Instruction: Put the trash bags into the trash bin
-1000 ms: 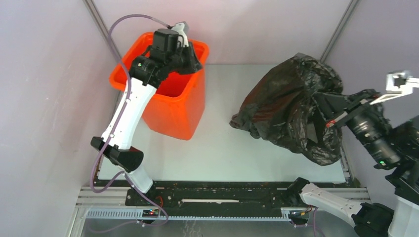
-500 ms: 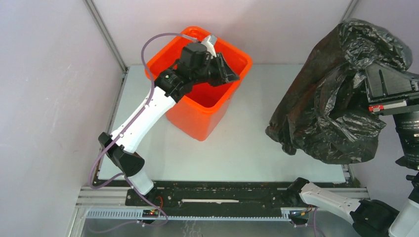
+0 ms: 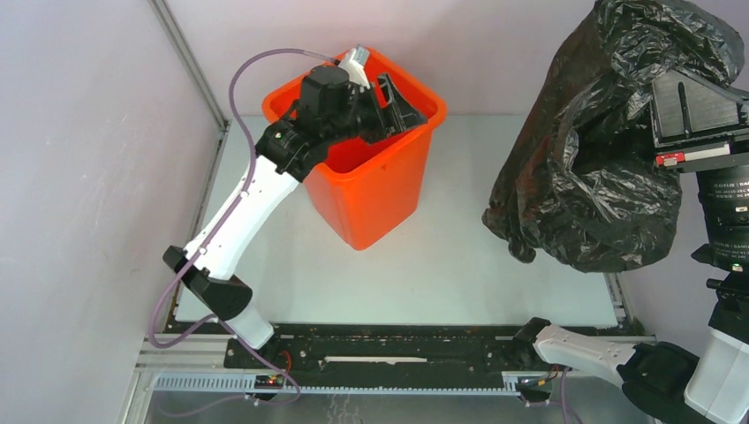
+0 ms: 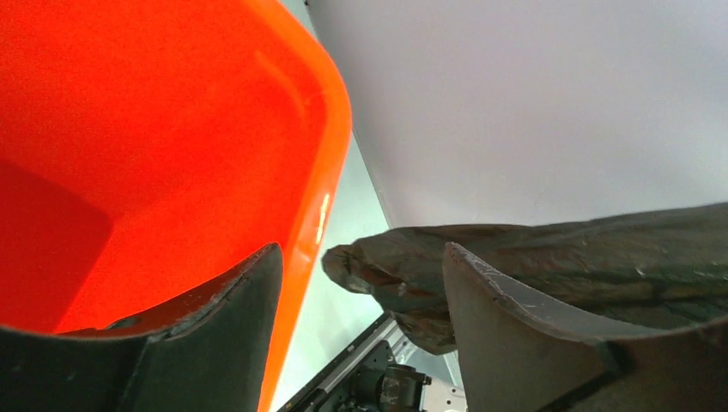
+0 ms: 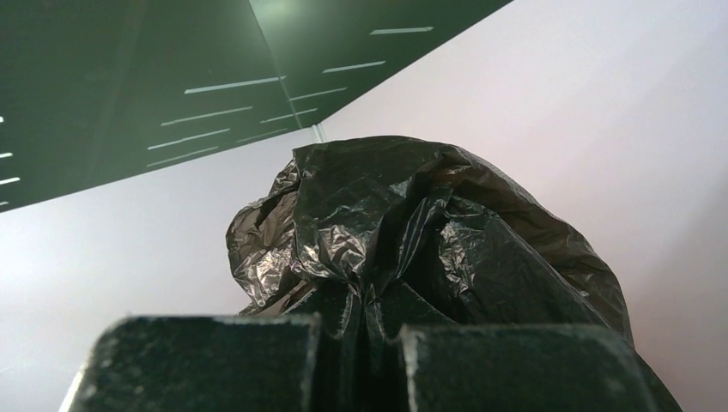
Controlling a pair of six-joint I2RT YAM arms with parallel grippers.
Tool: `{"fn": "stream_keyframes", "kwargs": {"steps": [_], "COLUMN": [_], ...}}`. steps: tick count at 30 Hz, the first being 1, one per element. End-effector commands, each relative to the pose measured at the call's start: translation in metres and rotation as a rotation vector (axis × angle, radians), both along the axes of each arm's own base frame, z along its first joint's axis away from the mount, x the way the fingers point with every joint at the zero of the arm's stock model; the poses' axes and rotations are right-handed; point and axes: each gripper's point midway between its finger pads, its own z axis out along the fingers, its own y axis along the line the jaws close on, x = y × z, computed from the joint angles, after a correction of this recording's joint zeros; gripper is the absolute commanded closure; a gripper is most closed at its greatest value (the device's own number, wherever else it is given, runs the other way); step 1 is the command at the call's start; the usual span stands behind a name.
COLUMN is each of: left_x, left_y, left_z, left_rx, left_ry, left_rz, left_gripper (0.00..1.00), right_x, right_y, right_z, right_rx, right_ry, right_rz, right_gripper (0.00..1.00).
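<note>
The orange trash bin (image 3: 375, 190) stands upright at the back middle-left of the table. My left gripper (image 3: 399, 99) is open at its mouth, one finger inside and one outside the far right wall. In the left wrist view (image 4: 360, 326) the bin's rim (image 4: 322, 197) lies beside the left finger (image 4: 215, 343), with a wide gap to the other finger. My right gripper (image 3: 662, 119) is shut on the black trash bag (image 3: 601, 177) and holds it high above the table's right side. The bag hangs bunched. The right wrist view shows plastic (image 5: 403, 232) pinched between the jaws (image 5: 356, 360). The bag also shows in the left wrist view (image 4: 412, 275).
The grey table top (image 3: 459, 256) lies between bin and bag. A metal frame post (image 3: 190, 62) stands at the back left, close to the pale side walls. A black rail (image 3: 397, 349) with the arm bases runs along the near edge.
My left gripper has dragged the bin from the back left corner toward the middle, and it now stands upright. My right gripper has lifted the bag off the table, up and to the right.
</note>
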Motion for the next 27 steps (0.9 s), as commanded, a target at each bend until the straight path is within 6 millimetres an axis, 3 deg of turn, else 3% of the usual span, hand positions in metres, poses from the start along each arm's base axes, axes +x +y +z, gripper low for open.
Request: {"fn": "stream_keyframes", "kwargs": {"steps": [1, 3, 5, 8, 10, 16, 21, 27], "left_x": [-0.031, -0.04, -0.062, -0.11, -0.147, -0.207, -0.216, -0.207], "left_y": [0.028, 0.037, 0.041, 0.029, 0.018, -0.011, -0.043, -0.096], "left_z": [0.073, 0.088, 0.114, 0.149, 0.154, 0.089, 0.051, 0.021], "left_rx": [-0.068, -0.094, -0.155, -0.244, -0.251, 0.059, 0.216, 0.339], "left_ry": [-0.164, -0.206, -0.3, -0.501, -0.626, -1.06, -1.122, -1.193], "left_rz": [0.007, 0.021, -0.014, -0.164, -0.261, -0.328, -0.397, -0.359], "left_gripper": [0.21, 0.17, 0.14, 0.02, 0.0, 0.0, 0.0, 0.0], "right_x": [-0.015, -0.019, -0.021, -0.025, -0.029, -0.035, -0.04, -0.043], "right_y": [0.003, 0.007, 0.011, 0.015, 0.018, 0.019, 0.018, 0.015], "right_z": [0.018, 0.02, 0.02, 0.021, 0.023, 0.026, 0.031, 0.034], "right_rx": [0.079, 0.103, 0.134, 0.155, 0.157, 0.178, 0.199, 0.222], "right_ry": [-0.046, -0.043, -0.031, -0.029, -0.033, -0.032, -0.042, -0.044], "right_rz": [0.094, 0.147, 0.194, 0.241, 0.271, 0.312, 0.343, 0.354], "right_gripper": [1.0, 1.0, 1.0, 1.0, 1.0, 1.0, 1.0, 1.0]}}
